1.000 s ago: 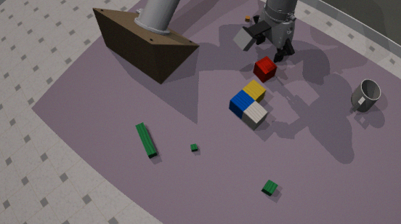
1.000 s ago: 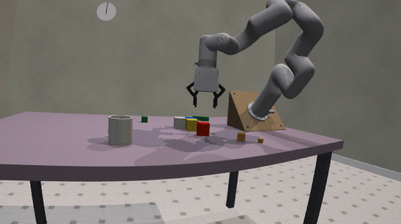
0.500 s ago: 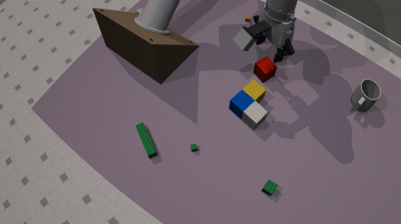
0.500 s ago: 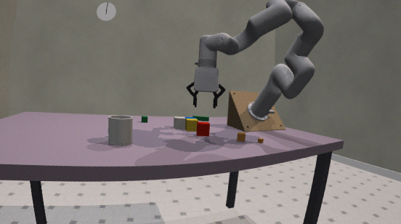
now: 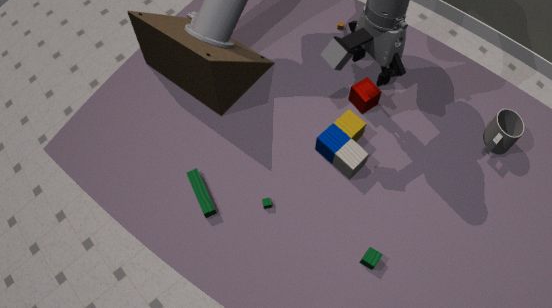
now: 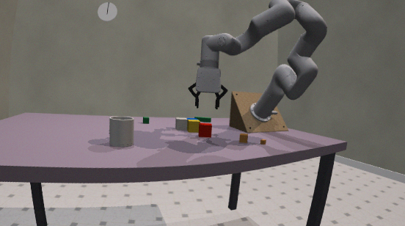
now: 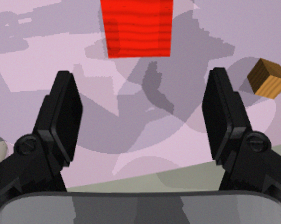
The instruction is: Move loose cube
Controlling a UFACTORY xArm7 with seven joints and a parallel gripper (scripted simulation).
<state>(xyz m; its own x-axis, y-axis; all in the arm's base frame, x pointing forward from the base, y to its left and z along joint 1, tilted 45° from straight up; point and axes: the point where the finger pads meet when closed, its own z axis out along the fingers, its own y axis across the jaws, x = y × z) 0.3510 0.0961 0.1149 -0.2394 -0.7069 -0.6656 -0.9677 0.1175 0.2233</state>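
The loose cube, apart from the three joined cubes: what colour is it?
Red. The loose cube shows best in the wrist view, ahead of the open gripper.
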